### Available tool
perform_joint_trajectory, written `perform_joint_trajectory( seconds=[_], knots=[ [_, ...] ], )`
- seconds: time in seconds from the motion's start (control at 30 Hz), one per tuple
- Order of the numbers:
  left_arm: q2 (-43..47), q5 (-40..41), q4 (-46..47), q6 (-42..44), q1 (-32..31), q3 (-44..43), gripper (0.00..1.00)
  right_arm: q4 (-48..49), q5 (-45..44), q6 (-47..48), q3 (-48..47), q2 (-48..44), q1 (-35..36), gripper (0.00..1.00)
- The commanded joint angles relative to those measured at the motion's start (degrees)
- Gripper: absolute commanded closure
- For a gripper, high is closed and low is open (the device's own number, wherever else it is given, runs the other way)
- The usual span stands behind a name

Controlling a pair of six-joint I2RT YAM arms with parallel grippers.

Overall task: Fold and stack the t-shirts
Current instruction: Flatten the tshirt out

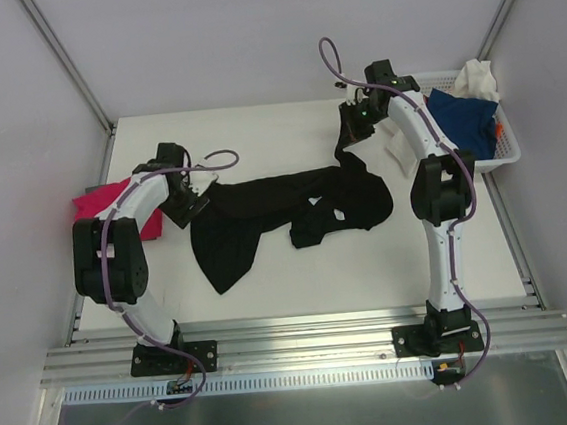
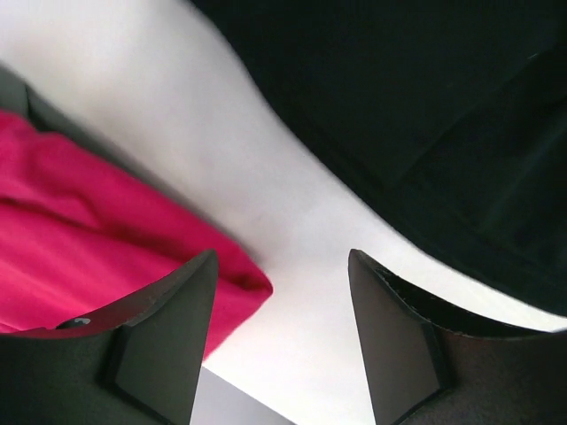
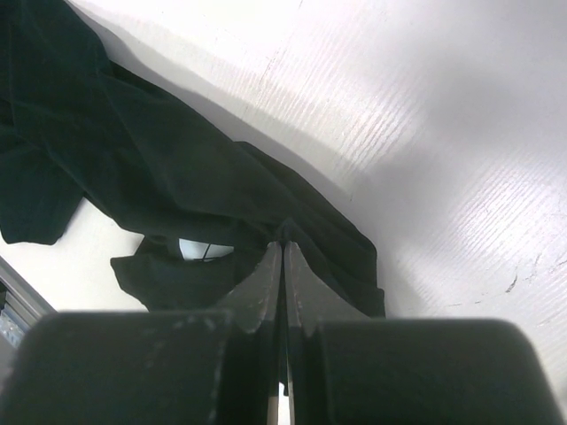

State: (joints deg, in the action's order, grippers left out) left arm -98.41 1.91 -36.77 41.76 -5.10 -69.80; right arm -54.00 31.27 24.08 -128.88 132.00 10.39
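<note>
A large black t-shirt [image 1: 264,214] lies crumpled across the middle of the white table. One end of it is drawn up toward the back right, where my right gripper [image 1: 349,131] holds it. In the right wrist view that gripper [image 3: 283,246] is shut on a fold of the black t-shirt [image 3: 133,159]. A magenta-pink t-shirt [image 1: 102,202] lies folded at the table's left edge. My left gripper [image 1: 191,209] hovers between the pink and black shirts. In the left wrist view it [image 2: 282,266] stands open over bare table, with the pink t-shirt [image 2: 89,230] to its left and the black t-shirt [image 2: 425,106] to its upper right.
A white lattice basket [image 1: 509,156] stands at the back right corner and holds a blue tee [image 1: 465,120], a white tee [image 1: 475,79] and a bit of orange cloth [image 1: 497,127]. Metal rails run along the table's near edge [image 1: 295,334].
</note>
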Motion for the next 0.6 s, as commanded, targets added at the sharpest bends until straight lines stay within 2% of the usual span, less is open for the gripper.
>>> perform_joint_trajectory(
  seconds=[0.0, 0.2, 0.57],
  knots=[
    [0.4, 4.3, 4.9, 6.9, -4.6, 2.2, 0.39, 0.5, 0.2, 0.0, -1.3, -0.4, 0.3, 0.99],
    [3.2, 3.9, 4.9, 6.0, -10.1, 4.1, 0.39, 0.4, -0.1, 0.4, -1.2, -0.9, 0.2, 0.99],
    [1.0, 2.4, 4.9, 4.4, -10.3, 4.7, 0.44, 0.4, 0.0, 0.3, -1.1, -0.3, 0.2, 0.99]
  ],
)
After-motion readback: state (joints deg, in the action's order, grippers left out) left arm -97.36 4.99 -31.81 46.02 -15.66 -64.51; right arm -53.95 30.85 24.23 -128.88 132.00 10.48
